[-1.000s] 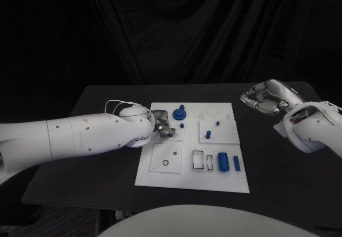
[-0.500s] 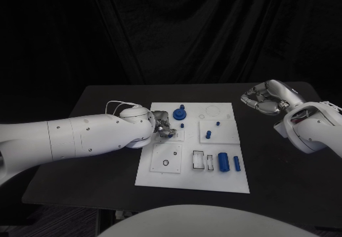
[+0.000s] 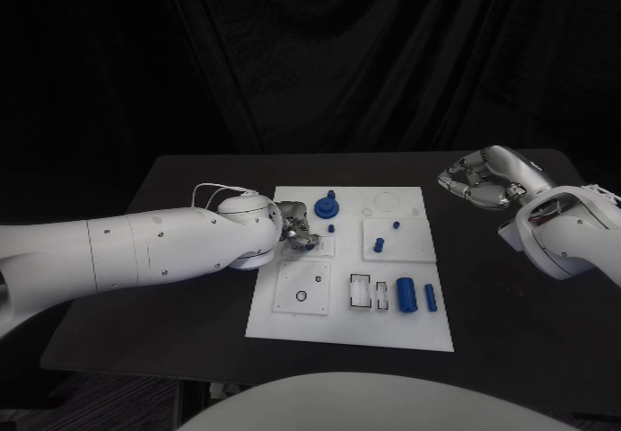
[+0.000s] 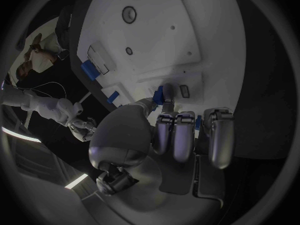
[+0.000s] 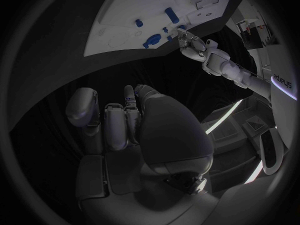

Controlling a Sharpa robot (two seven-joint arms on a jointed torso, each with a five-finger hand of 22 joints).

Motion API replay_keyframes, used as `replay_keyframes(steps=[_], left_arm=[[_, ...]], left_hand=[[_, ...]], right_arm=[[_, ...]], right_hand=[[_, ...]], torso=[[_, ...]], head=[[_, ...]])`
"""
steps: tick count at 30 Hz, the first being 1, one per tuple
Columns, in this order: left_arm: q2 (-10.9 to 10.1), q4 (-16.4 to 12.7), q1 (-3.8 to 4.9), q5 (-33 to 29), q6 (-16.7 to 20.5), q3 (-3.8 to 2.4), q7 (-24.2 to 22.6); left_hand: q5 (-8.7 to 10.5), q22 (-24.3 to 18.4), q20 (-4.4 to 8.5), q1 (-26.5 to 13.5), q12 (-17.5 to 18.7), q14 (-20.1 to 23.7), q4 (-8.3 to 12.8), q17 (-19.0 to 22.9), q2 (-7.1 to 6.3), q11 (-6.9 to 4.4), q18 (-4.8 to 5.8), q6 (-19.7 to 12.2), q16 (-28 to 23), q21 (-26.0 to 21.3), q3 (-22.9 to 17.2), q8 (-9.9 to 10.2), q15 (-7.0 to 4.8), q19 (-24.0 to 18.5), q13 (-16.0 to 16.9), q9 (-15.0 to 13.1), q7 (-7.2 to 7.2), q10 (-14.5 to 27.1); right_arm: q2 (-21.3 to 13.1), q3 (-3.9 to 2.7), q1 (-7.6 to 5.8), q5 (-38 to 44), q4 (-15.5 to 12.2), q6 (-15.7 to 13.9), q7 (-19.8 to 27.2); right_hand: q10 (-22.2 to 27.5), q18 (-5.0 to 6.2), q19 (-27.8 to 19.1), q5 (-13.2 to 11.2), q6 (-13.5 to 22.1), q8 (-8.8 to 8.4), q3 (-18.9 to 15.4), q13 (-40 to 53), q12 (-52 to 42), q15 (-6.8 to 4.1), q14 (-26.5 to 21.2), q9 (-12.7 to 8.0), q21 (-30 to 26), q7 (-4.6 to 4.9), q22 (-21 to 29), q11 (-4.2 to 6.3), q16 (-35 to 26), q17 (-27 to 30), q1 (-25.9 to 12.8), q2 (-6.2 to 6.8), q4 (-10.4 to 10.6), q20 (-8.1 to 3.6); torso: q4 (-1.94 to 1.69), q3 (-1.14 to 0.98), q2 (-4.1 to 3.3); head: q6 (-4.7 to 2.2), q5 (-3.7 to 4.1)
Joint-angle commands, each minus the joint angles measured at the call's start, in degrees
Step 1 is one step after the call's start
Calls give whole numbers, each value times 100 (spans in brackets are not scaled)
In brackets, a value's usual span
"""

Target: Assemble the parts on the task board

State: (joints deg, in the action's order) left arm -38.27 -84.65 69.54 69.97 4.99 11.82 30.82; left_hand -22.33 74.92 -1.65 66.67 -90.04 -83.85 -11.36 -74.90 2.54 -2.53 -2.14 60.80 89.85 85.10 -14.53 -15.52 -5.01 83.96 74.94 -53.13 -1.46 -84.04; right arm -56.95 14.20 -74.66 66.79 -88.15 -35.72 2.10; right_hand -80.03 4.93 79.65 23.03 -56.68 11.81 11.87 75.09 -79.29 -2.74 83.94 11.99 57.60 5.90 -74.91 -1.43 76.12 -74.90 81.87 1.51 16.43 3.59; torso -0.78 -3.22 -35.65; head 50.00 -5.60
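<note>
The left hand (image 3: 296, 232) rests over the task board (image 3: 352, 337) near its far left corner, fingers curled around a small blue part (image 4: 160, 93) pinched at their tips. A blue round part (image 3: 327, 207) stands just beyond it. The right hand (image 3: 479, 180) hovers off the board's right, fingers curled in on nothing.

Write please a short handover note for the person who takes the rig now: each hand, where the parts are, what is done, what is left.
Left hand: at the task board's left edge, fingers at a small blue part; whether it grips it I cannot tell.
Right hand: off the board, above the table, fingers curled, holding nothing.
Parts: a round blue piece at the far end, a small peg mid-board, two blue cylinders lying near the front.
Done: unclear. Left: the lying cylinders, at least.
</note>
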Motion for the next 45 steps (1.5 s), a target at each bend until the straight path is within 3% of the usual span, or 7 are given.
replay_keyframes(steps=[1, 9, 23, 32, 45], left_arm=[[-16, -29, -48, -47, 32, 27, -114], [-141, -209, -54, -47, 490, 27, -248], [-348, -378, -107, -46, 995, 28, -354], [-351, -329, -245, 312, 1334, 28, -510], [-332, -285, -385, 562, 1595, 28, -634]], left_hand=[[-17, 794, 44, 14, 4, -615, 40, -1510, -39, -16, -6, 14, 15, -34, -97, 32, -31, -7, 1506, -23, 26, -596], [-192, 830, 50, 44, 4, -615, 125, -1510, -87, -27, 3, 66, 15, -18, -252, 38, -40, 23, 1506, -85, 38, -596], [-83, 838, 56, 31, 4, -615, 163, -1510, -115, -31, 4, 77, 15, -19, -386, 55, -46, 30, 1506, -131, 40, -596], [-105, 858, 57, -47, 4, -615, 116, -1510, -153, -27, 9, 91, 15, -8, -415, 66, -45, 47, 1506, -158, 33, -596], [-87, 867, 59, -101, 4, -615, 71, -1510, -162, -33, 11, 129, 15, -5, -433, 61, -49, 56, 1506, -182, 43, -596]], right_arm=[[-10, -4, 22, 34, -6, 34, -99], [-31, -4, 32, 34, -15, 25, -100], [-31, -4, 40, 35, -8, 4, -100], [-35, -4, 45, 35, -11, -5, -98], [-35, -4, 46, 35, -13, -11, -98]], right_hand=[[40, 107, -23, 1, 33, -19, 12, 382, 33, 30, 205, -9, -18, 12, -635, -2, -20, -309, -5, 15, 11, 15], [40, 107, -23, 1, 33, -19, 12, 382, 33, 30, 205, -9, -18, 12, -635, -2, -20, -309, -5, 15, 11, 15], [40, 107, -23, 1, 33, -19, 12, 382, 33, 30, 205, -9, -18, 12, -635, -2, -20, -309, -5, 15, 11, 15], [43, 109, -24, -2, 56, -32, 22, 377, 35, 34, 205, -17, -36, 19, -633, -7, -22, -306, -19, 16, 12, 18], [43, 109, -24, -2, 56, -32, 22, 377, 35, 34, 205, -17, -36, 19, -633, -7, -22, -306, -19, 16, 12, 18]], torso=[[9, 0, 0], [0, 0, -1], [6, 6, 3], [-4, -6, 10], [12, -1, 4]], head=[[0, -10], [0, -3], [0, -42], [0, -4], [0, -20]])
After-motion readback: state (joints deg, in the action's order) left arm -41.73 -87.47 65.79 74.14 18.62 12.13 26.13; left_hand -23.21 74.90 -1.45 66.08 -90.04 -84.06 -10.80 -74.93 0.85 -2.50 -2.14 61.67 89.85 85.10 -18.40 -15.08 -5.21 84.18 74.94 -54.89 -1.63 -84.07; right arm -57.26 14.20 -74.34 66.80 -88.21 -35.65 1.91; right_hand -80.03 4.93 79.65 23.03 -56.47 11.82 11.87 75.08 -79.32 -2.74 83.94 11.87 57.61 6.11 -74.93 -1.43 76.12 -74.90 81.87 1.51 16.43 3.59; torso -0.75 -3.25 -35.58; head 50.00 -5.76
